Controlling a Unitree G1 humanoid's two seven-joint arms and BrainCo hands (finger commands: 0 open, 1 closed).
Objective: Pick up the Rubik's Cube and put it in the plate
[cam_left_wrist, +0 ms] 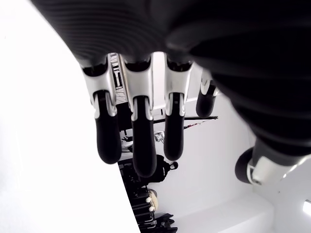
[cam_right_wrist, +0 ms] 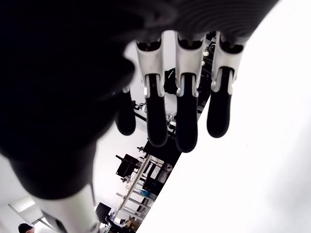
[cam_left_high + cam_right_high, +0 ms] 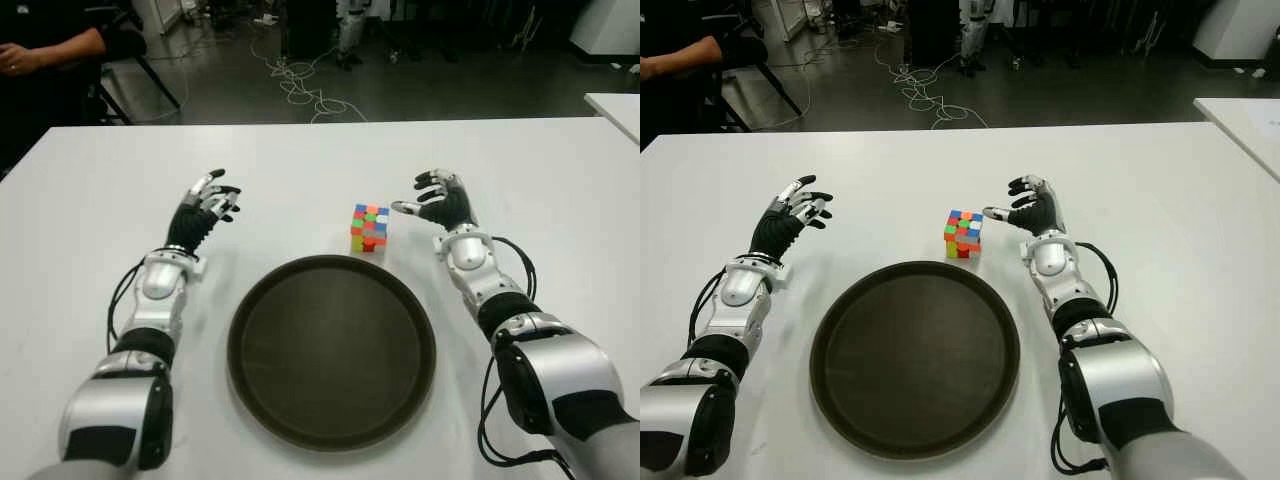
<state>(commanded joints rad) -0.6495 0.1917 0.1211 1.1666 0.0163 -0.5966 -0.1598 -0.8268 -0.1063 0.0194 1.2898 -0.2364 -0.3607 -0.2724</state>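
Right hand (image 3: 440, 201) is held just beside the Rubik's Cube (image 3: 369, 228), on its right side, with the fingers (image 2: 187, 121) spread and relaxed and nothing gripped — thumb tip pointed toward the cube but apart from it. Left hand (image 3: 205, 208) is seen well to the left of the cube, over the white table (image 3: 300, 160), fingers likewise loose and empty. The cube is set on the table just beyond the far rim of the round dark plate (image 3: 410, 310), which holds nothing, so the task is judged not yet begun.

The cube is judged to be light, rigid and hard-edged, with smooth plastic faces that could slip under a weak pinch; its layers may also twist if squeezed off-centre. A grip on two opposite side faces — thumb against fingers, near the middle — is judged soundest.

No brand, label or writing can be read anywhere.
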